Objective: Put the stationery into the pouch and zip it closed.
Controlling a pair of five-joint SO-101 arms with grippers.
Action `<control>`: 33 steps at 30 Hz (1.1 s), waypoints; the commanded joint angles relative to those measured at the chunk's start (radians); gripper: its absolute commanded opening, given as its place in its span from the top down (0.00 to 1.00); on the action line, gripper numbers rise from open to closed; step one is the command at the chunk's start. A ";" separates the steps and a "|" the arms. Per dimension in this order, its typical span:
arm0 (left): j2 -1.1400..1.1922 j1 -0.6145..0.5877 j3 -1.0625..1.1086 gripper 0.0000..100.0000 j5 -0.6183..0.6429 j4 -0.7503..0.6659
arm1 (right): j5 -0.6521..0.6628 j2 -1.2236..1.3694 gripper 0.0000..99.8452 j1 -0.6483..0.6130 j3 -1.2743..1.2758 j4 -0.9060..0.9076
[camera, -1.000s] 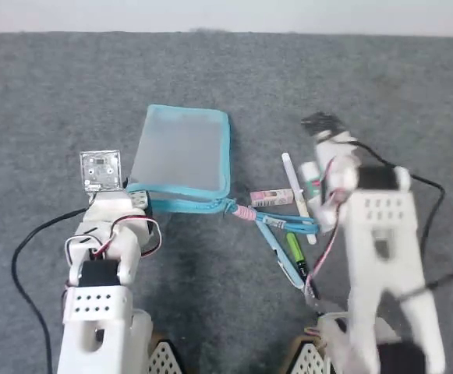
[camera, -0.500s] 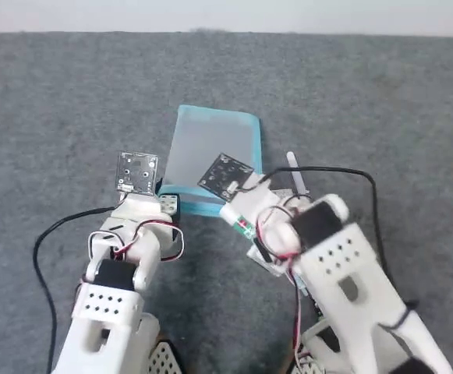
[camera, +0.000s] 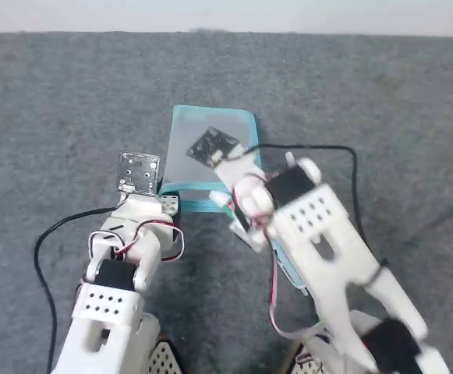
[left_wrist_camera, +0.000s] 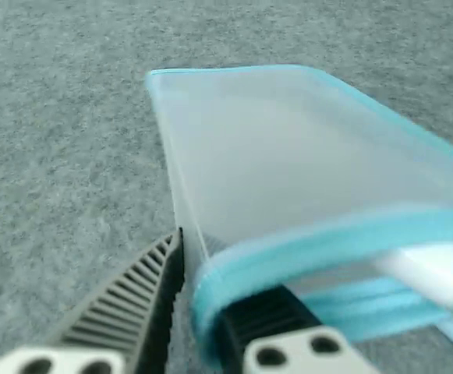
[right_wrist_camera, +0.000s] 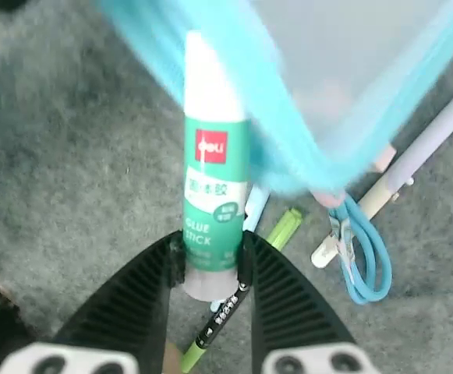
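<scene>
The grey felt table (camera: 62, 93) carries all the work. On it, in the middle of the high view, the pouch (camera: 181, 134) lies flat with its open mouth toward the arms.

Treat the pouch as a light, limp sleeve of thin translucent film. It has no stiffness of its own, and the mouth will probably collapse if it is released. Take hold only on the blue zip rim, which is the thickest and firmest part. Expect the film to be slippery.

The left gripper (left_wrist_camera: 199, 273) is closed on that rim at one corner of the mouth, with one jaw outside the rim and one under it.

The right gripper (right_wrist_camera: 213, 249) is clamped on the base of the glue stick (right_wrist_camera: 214, 175). The capped end of the stick sits at the blue edge of the mouth. You cannot tell whether it is inside yet.

The glue stick is rigid, light and smooth-walled, so it may pivot or slide in a narrow pinch. Grip it across the barrel and feed it in lengthwise.

A lilac pen (right_wrist_camera: 429, 136), a light blue pen (right_wrist_camera: 277, 230) and a green-and-black pen (right_wrist_camera: 220, 319) lie on the felt just beside the mouth. They are thin, hard and likely to roll. A blue strap loop (right_wrist_camera: 364, 298) lies between them.
</scene>
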 commanded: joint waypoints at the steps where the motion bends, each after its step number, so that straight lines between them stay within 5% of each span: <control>1: 0.003 0.068 -0.025 0.99 -0.017 -0.032 | -0.075 0.163 0.99 0.016 -0.219 0.019; 11: 0.000 0.069 -0.016 0.99 -0.018 -0.037 | -0.230 0.555 0.98 0.099 -0.847 0.228; 20: 0.000 0.034 -0.021 0.99 -0.015 -0.038 | -0.219 0.556 0.76 0.097 -0.852 0.223; 27: 0.000 -0.112 -0.022 0.99 -0.011 -0.095 | -0.175 0.479 0.75 0.067 -0.852 0.225; 33: 0.000 -0.120 -0.019 0.99 -0.011 -0.091 | -0.106 0.268 0.75 0.051 -0.769 0.223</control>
